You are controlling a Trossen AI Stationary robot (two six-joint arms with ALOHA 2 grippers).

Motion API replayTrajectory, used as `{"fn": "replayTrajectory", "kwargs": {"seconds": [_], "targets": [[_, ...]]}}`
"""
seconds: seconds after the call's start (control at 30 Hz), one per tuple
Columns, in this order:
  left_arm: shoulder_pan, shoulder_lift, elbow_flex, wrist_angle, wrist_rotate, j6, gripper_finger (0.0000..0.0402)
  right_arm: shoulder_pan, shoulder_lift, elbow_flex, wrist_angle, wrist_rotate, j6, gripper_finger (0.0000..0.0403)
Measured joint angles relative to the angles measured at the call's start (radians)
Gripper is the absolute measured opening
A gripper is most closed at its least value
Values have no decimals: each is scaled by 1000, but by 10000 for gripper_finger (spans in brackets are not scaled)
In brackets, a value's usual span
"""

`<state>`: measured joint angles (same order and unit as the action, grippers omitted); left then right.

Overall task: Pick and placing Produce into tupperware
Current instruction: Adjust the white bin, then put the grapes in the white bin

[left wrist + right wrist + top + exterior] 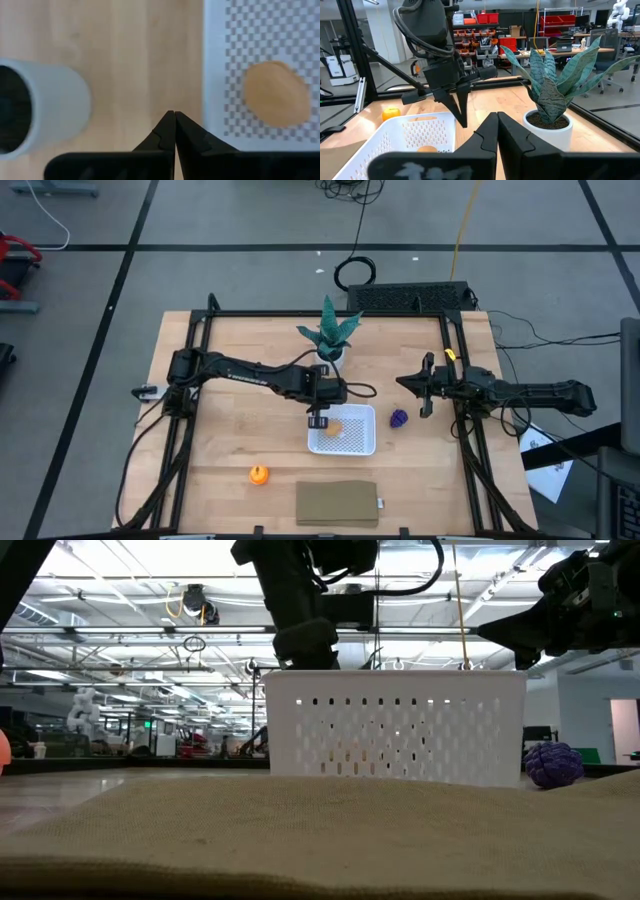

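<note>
The white tupperware [355,442] stands on the wooden table with the tan oval produce [276,100] lying on its dotted floor. The orange round one [259,474] rests on the table nearer the front left. The purple one [399,418] lies just right of the tupperware. My left gripper [175,117] is shut and holds nothing. It hovers, pointing steeply down, above the tupperware's far left corner [314,412]. My right gripper [497,120] is shut and holds nothing, pulled back at the table's right side, level above the wood.
A green potted plant [330,335] in a white pot [45,112] stands just behind the tupperware, close to my left gripper. A flat olive-brown pad [337,503] lies at the front edge. Black frame rails [190,380] run along the table's sides.
</note>
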<state>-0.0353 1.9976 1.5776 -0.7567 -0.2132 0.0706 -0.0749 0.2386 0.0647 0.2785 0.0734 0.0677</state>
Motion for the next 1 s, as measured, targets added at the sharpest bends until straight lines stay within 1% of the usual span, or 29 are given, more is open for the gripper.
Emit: {"fn": "replayTrajectory", "kwargs": {"seconds": [0.13,0.23,0.33,0.47,0.57,0.67,0.73,0.83,1.0], "targets": [[2,0,0,7,-99,53,4,0,0,0,0,0,0,0],[9,-18,0,24,-130,98,2,0,0,0,0,0,0,0],[15,-56,0,53,-119,134,2,0,0,0,0,0,0,0],[14,-121,0,91,-47,189,1,0,1,0,-3,0,2,0],[13,-188,-23,158,1,219,1,0,4,0,-10,0,4,0],[14,-269,-91,252,53,245,1,0,8,0,-15,0,4,0],[14,-333,-159,303,68,249,0,0,11,0,-12,0,10,0],[14,-441,-278,409,71,236,0,0,13,0,-11,0,28,0],[14,-625,-515,633,32,189,0,0,22,0,-4,0,28,0]]}}
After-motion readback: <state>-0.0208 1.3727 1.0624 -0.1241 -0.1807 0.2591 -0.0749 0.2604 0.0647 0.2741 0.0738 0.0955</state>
